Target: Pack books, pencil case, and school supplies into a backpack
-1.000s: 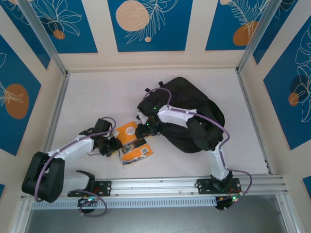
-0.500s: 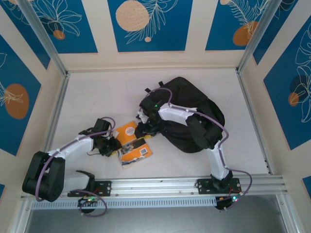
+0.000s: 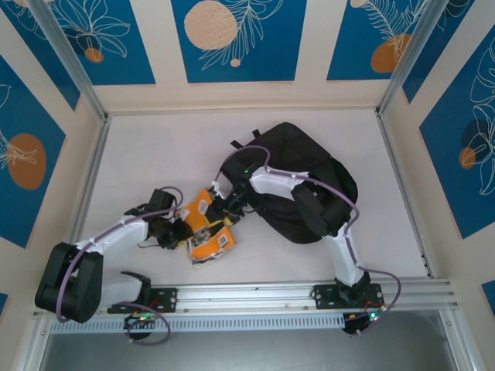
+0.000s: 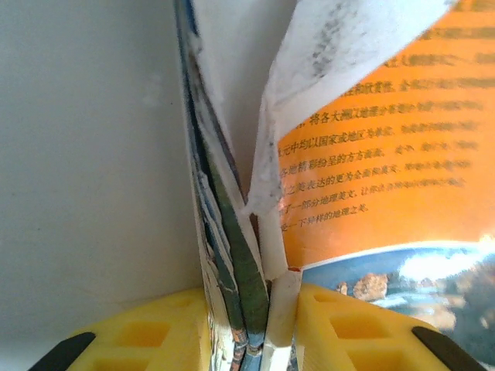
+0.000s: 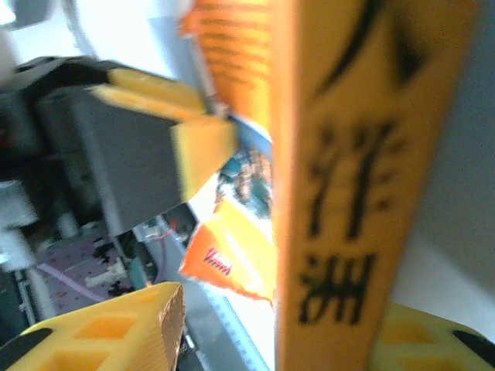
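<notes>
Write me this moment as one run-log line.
left claw: shut on orange books | right claw: open, straddling one spine | backpack: these books not inside

The backpack (image 3: 309, 185) is coloured black throughout. The books (image 3: 207, 226) are covered in orange. On one cover (image 4: 387, 154) dark printed lines are set over the orange, with a blue-and-white picture band beneath, and black characters are printed down an orange spine (image 5: 340, 193). Yellow fingers (image 4: 139, 336) are borne by the left gripper (image 4: 263, 328) and by the right gripper (image 5: 271, 340). The table (image 3: 155, 154) is white. The far wall (image 3: 232, 39) is panelled in blue with white leaf outlines and peach circles, between cream strips.
</notes>
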Robot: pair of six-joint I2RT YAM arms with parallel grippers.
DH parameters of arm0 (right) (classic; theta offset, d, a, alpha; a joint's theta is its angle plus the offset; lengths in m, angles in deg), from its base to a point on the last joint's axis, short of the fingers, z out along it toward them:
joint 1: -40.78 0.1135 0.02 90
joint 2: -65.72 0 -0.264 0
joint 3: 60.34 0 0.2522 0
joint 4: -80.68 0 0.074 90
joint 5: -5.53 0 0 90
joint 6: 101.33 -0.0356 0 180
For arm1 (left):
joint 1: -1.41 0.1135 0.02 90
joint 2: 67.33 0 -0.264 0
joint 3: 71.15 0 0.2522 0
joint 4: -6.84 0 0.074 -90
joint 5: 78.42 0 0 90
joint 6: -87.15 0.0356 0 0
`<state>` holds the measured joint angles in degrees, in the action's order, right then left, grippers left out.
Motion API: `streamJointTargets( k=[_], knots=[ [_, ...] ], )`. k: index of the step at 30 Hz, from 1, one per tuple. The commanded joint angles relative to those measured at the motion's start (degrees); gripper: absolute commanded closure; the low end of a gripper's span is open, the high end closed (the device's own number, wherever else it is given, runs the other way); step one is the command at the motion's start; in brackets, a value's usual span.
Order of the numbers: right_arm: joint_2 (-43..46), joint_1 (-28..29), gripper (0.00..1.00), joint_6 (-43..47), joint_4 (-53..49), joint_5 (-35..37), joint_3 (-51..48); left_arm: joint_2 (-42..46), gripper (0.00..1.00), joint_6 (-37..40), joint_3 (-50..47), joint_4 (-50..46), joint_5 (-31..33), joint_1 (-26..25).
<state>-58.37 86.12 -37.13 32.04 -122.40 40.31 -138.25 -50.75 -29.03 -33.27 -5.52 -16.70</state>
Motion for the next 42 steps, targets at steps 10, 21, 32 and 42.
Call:
streamJointTargets(
  k=[10, 21, 32, 42],
  knots=[
    [9.1, -0.4, 1.00, 0.8, -1.4, 9.2, -1.6, 7.4, 0.45, 2.4, -0.6, 2.9, -3.5, -0.6],
    [29.0, -7.0, 1.00, 1.4, 4.7, -5.1, -10.0, 15.8, 0.12, 6.2, 9.7, 3.3, -13.8, -0.6],
    [41.0, -12.1, 1.00, -10.8, 20.1, -20.3, -16.1, 15.5, 0.05, -1.9, 13.0, 26.0, -32.3, -0.6],
    [43.6, -14.3, 1.00, -18.4, 30.5, -21.8, -21.1, 14.6, 0.15, -8.2, 16.2, 37.1, -38.6, -2.7]
  ],
)
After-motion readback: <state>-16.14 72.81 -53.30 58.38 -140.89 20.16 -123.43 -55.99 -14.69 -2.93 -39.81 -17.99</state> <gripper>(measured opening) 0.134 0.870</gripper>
